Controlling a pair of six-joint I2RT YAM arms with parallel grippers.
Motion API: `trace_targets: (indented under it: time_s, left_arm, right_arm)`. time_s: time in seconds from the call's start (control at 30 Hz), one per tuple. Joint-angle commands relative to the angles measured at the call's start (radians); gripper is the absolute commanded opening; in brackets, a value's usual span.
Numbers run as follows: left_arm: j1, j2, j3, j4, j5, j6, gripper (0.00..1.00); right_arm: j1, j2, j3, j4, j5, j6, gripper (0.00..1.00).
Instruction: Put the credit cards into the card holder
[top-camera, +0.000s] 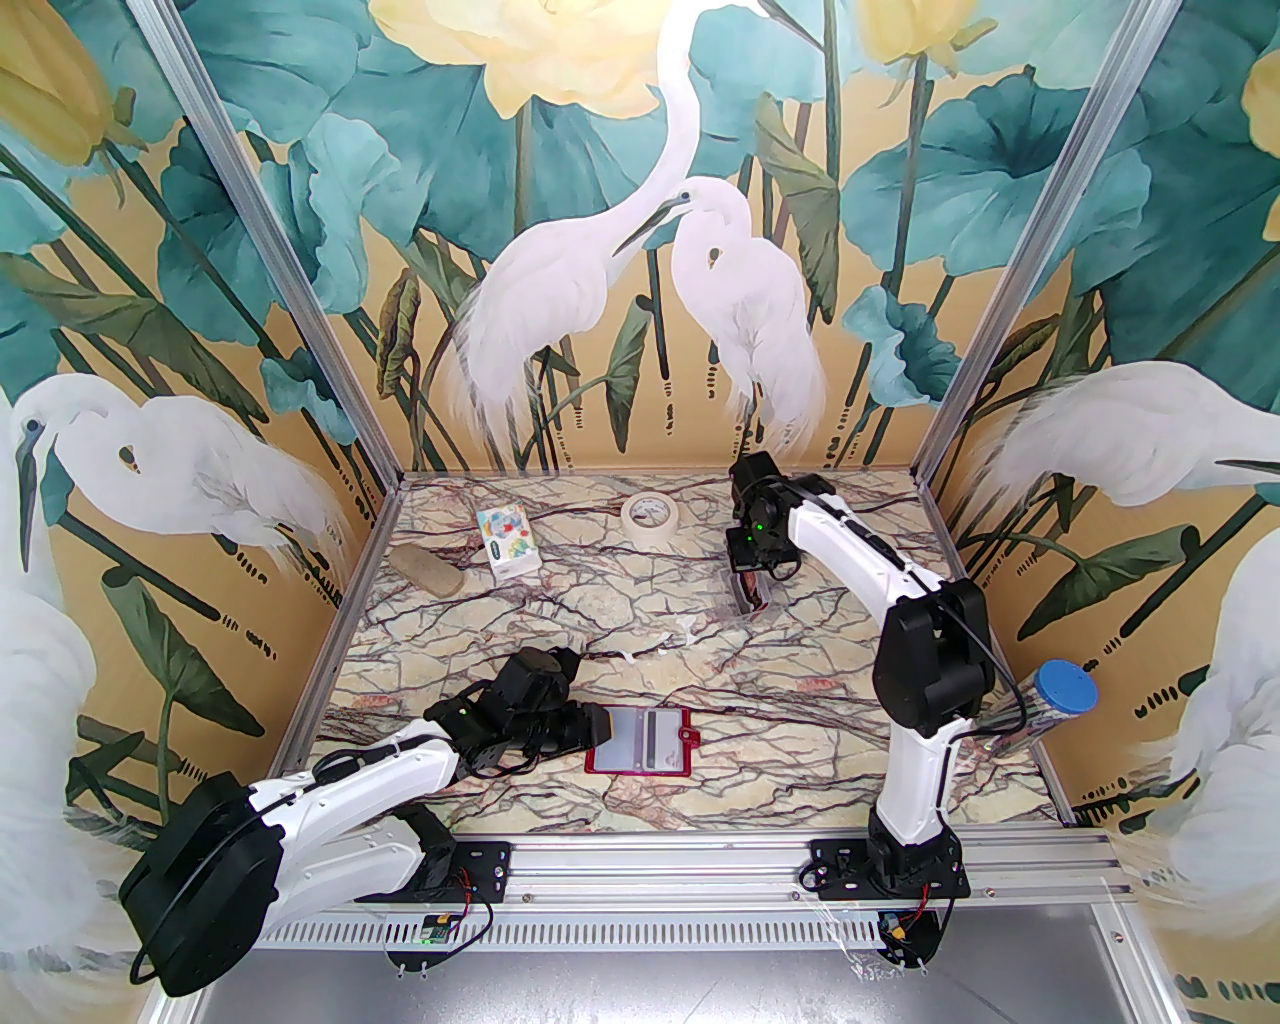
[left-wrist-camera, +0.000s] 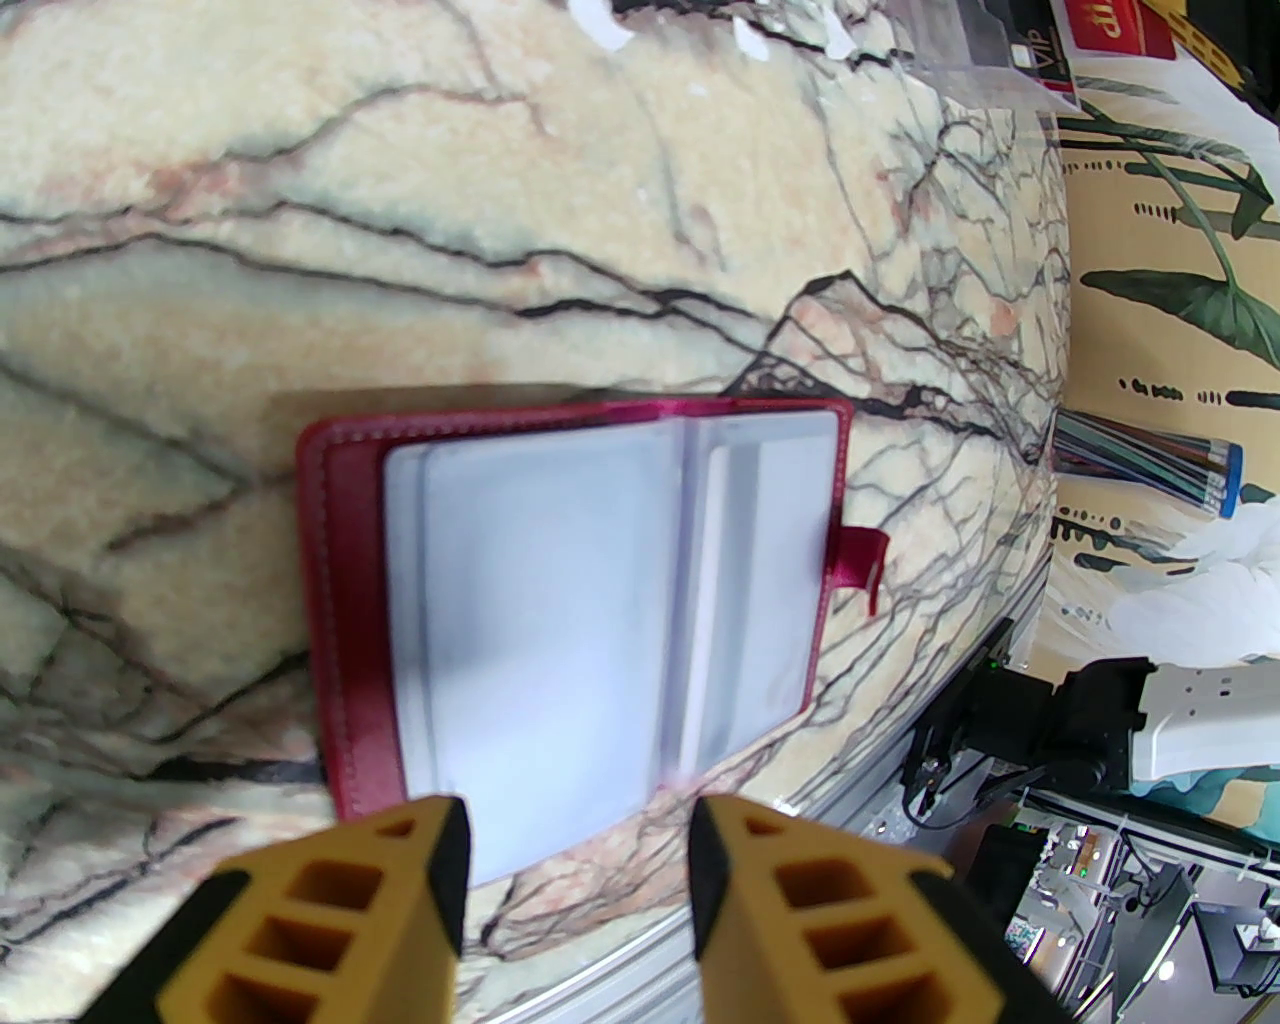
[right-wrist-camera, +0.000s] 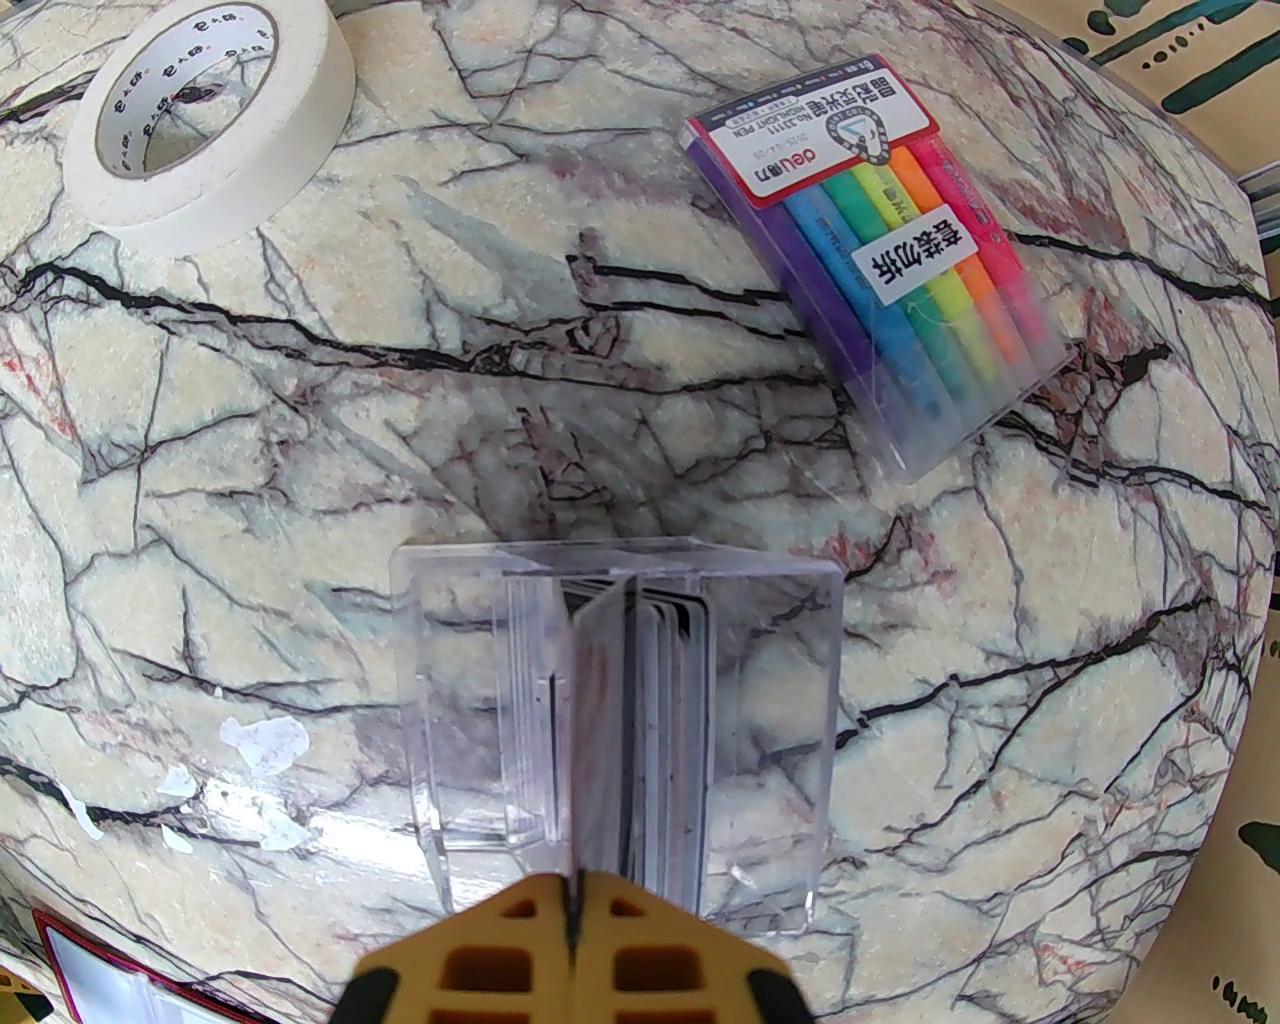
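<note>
Task at an early stage, in my judgement: my right gripper (right-wrist-camera: 572, 905) is closed, apparently pinching the edge of 1 of the credit cards (right-wrist-camera: 650, 720) that stand in the clear box (right-wrist-camera: 790, 700) just ahead of its fingertips. My left gripper (left-wrist-camera: 575, 815) is part open and empty, with the opened card holder (left-wrist-camera: 340, 600) lying just beyond its tips. I cannot tell whether its pale sleeves hold any card.

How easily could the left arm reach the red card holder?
Probably yes, easily: the left gripper hovers open right at the near edge of the card holder, and nothing lies between them.
</note>
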Motion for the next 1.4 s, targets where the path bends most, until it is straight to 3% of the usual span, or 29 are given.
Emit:
trace_targets:
  time_s: [0.0, 0.97, 1.37]
  left_arm:
    - [0.007, 0.008, 0.001, -0.004, -0.004, 0.009, 0.42]
    - [0.007, 0.044, 0.006, 0.013, 0.003, 0.014, 0.42]
    - [0.008, 0.060, 0.013, 0.019, 0.006, 0.018, 0.42]
  right_arm:
    - [-0.002, -0.028, -0.016, -0.019, -0.004, -0.014, 0.00]
    - [-0.003, 0.055, -0.037, -0.012, 0.068, -0.037, 0.00]
    - [-0.003, 0.069, -0.028, -0.024, 0.120, -0.037, 0.16]
